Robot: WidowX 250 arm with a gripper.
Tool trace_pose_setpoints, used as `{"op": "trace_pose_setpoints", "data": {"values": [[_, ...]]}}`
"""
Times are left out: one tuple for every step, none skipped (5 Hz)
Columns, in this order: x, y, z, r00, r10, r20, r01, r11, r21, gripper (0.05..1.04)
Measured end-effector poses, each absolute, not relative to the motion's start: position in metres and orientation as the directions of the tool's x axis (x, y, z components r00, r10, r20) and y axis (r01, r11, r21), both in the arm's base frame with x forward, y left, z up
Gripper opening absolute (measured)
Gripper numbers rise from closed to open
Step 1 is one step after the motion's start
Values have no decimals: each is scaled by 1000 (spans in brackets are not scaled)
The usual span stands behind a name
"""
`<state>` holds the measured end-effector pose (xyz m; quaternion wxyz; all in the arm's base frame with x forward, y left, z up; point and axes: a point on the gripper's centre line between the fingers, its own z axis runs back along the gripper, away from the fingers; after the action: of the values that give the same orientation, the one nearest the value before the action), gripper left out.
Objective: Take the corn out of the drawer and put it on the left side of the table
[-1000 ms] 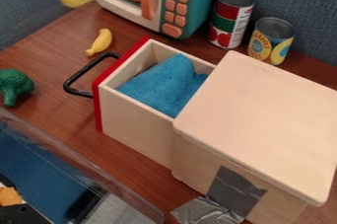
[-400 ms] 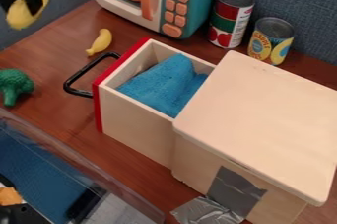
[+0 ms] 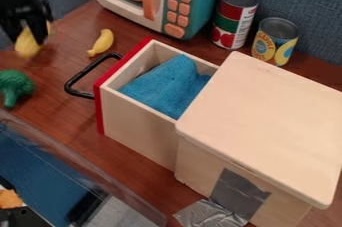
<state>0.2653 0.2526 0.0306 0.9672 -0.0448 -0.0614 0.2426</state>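
Yellow corn (image 3: 27, 48) clamped in the end effector (image 3: 29, 37); printed label wrapping red-green can (image 3: 233, 20).

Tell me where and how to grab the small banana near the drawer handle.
Probably best around the middle of the banana, coming from straight above and closing across its width: it lies on its side, slim and gently curved.

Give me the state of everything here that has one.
Drawer: open
Gripper: closed on the corn
Corn: held
Blue cloth: crumpled, in the drawer
Red-labelled can: upright
Yellow-labelled can: upright
Banana: lying, unheld
Broccoli: unheld
Microwave: shut
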Motion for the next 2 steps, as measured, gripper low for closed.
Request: {"op": "trace_pose_setpoints", "data": {"values": [[266,252,23,874,479,83,-468,875,-121,640],[264,251,20,873,481,79,-471,874,-119,939]]}}
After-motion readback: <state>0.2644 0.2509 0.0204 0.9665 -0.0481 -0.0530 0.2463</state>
